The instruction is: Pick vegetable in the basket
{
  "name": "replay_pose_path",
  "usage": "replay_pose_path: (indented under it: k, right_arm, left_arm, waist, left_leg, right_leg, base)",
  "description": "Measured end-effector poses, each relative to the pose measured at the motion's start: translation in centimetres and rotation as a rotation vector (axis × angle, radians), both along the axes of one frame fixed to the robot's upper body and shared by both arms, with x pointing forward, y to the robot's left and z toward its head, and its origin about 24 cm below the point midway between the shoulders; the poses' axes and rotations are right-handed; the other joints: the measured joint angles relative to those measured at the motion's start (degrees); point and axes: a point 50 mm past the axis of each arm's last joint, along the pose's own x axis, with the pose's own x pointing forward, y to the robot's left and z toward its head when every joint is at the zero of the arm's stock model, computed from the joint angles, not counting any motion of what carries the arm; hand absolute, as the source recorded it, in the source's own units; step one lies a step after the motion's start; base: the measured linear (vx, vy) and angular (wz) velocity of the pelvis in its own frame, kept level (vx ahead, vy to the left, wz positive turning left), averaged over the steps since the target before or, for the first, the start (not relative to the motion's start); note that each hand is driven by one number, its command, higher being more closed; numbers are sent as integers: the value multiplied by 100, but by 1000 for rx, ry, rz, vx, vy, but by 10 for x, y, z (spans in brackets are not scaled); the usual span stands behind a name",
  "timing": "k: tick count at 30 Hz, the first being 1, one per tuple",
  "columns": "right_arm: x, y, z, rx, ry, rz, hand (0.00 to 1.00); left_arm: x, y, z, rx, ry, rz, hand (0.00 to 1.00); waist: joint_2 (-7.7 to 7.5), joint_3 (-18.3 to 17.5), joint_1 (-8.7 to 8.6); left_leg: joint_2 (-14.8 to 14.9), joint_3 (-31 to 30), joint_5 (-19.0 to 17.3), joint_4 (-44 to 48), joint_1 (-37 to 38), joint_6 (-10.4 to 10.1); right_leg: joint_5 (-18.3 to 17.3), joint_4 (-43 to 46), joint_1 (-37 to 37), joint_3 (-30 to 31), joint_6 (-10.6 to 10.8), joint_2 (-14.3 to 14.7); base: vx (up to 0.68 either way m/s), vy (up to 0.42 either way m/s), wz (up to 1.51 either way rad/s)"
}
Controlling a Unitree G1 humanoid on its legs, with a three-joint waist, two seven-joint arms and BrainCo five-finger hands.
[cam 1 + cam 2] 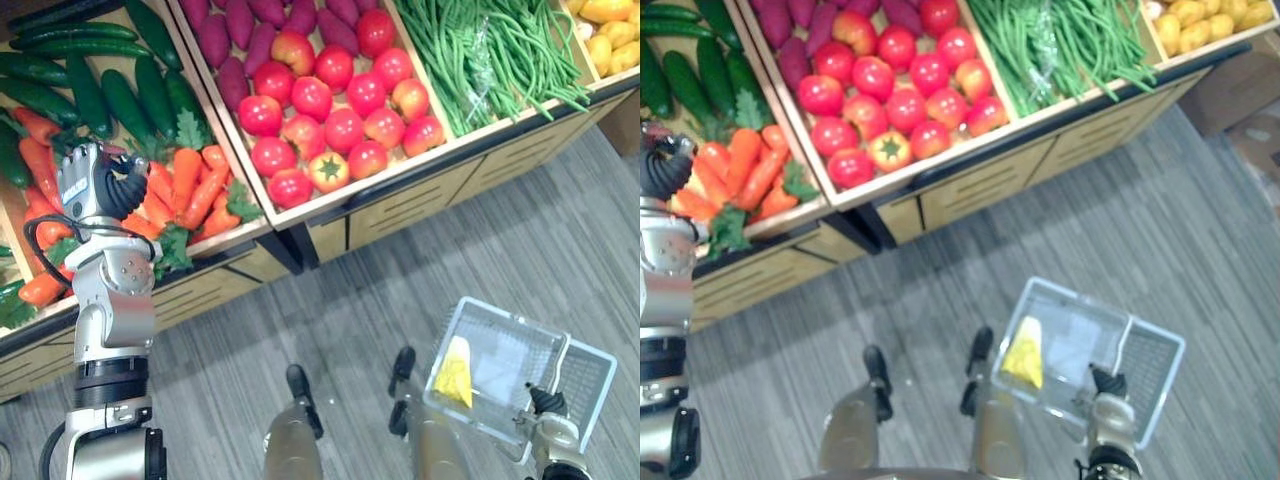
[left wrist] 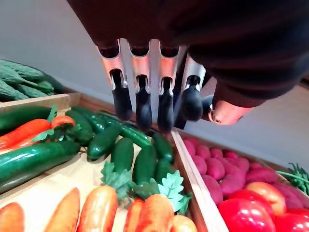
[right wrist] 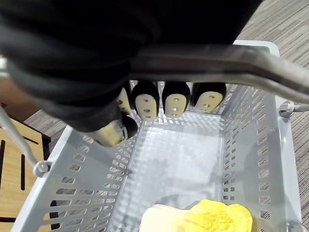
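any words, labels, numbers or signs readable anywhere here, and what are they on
None can be read.
Wooden bins: no label, price tag or sign shows on their fronts or rims.
Basket: plain mesh walls, no print.
Yellow item in the basket: no sticker visible.
Pale sheet beside it: too blurred to tell whether it bears any print.

Produce stand is pretty stacked: red tomatoes [image 1: 330, 110] fill the middle wooden bin [image 1: 420, 200], with purple sweet potatoes [image 1: 240, 30] packed right behind them. Green beans [image 1: 480, 50] are piled in the next section over, some yellow produce [image 1: 610, 35] past that. Dark cucumbers [image 1: 110, 90] sit in the far-left bin. Grey striped floor [image 1: 480, 260] below.
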Motion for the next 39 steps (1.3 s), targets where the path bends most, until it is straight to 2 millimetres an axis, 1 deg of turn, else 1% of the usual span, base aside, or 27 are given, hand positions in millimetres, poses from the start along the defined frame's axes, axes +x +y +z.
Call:
replay_pose_path:
  k: [4,7,9,12,14,17,20,22,24,29,34,37,39]
  right_arm:
    - [0,0,0,1,0,0,100]
    - [1,0,0,1,-1,1,100]
    - [1,1,0,3,0,1,100]
    - [1,1,0,4,0,1,100]
    - [2,2,0,6,-4,2,100]
    - [6,7,2,11,-27,10,100]
    - [5,9,2,15,-32,25,100]
    - [2,9,2,11,-36,25,100]
    - [1,9,3,4,-38,31,100]
    - [6,10,8,-18,-58,58,100]
    - [8,10,10,-25,-68,65,100]
    - [9,10,11,-29,-72,71,100]
    - [9,10,12,-32,-73,75,100]
  left_arm:
    - [-4,11,-12,-26,50,35,0]
    - [-7,31,-27,-140,73,131,0]
    - [-12,51,-45,-254,110,242,0]
    - [-15,58,-53,-301,134,283,0]
    - [-14,58,-51,-303,126,279,0]
    - [-11,56,-47,-301,113,268,0]
    - [-7,52,-43,-296,106,247,0]
    - [1,46,-36,-287,98,210,0]
    - [4,41,-36,-274,107,187,0]
    - [13,33,-27,-259,87,152,0]
    - [18,24,-30,-252,102,122,0]
    - [22,14,-41,-279,124,92,0]
    - [22,12,-40,-283,116,87,0]
  waist:
    - [-1,0,-46]
    - [-1,0,-66]
    - [-21,-11,-67]
    - [-55,-17,-61]
    - [-72,-21,-53]
    - [-98,-23,-53]
    - [-98,-23,-60]
    - [-98,-23,-54]
    - [-97,-23,-63]
    - [-93,-22,-51]
    - [-73,-10,-50]
    - [-37,6,-33]
    - [-13,10,-40]
  left_leg:
    - [-16,10,0,-12,2,0]
    - [-33,35,0,-40,21,1]
    - [-34,59,0,-56,11,1]
    - [-23,99,-3,-49,1,-3]
    - [-2,139,-14,-20,0,-12]
    - [122,190,-144,181,-35,-41]
    - [252,192,-252,404,-135,-69]
    - [365,188,-351,575,-235,-88]
    - [415,202,-383,635,-249,-97]
    - [518,214,-449,826,-413,-114]
    - [552,251,-458,854,-414,-123]
    - [648,287,-594,1024,-450,-131]
    - [683,291,-648,1091,-506,-120]
  right_leg:
    - [2,1,-13,9,2,-12]
    - [6,-2,-27,36,8,-20]
    - [6,2,-77,72,9,-15]
    - [11,5,-104,105,13,-7]
    - [12,5,-101,113,13,-1]
    - [32,1,-100,177,-7,60]
    - [32,-14,-109,197,-7,98]
    - [33,-46,-108,183,-8,165]
    - [34,-55,-115,188,-7,180]
    - [34,-53,-218,185,-7,231]
    - [34,-53,-224,187,-6,247]
    - [35,-47,-223,208,-4,284]
    - [35,-44,-248,218,-4,297]
  base:
    - [0,0,0]
    - [18,11,-3]
    - [22,9,-8]
    - [32,5,-6]
    - [6,2,-3]
    - [3,1,-15]
    - [-4,3,-8]
    - [-7,-18,-4]
    - [18,-11,-6]
    - [18,-3,-3]
    - [4,-2,-1]
    - [-21,1,-9]
    - [-35,-1,-7]
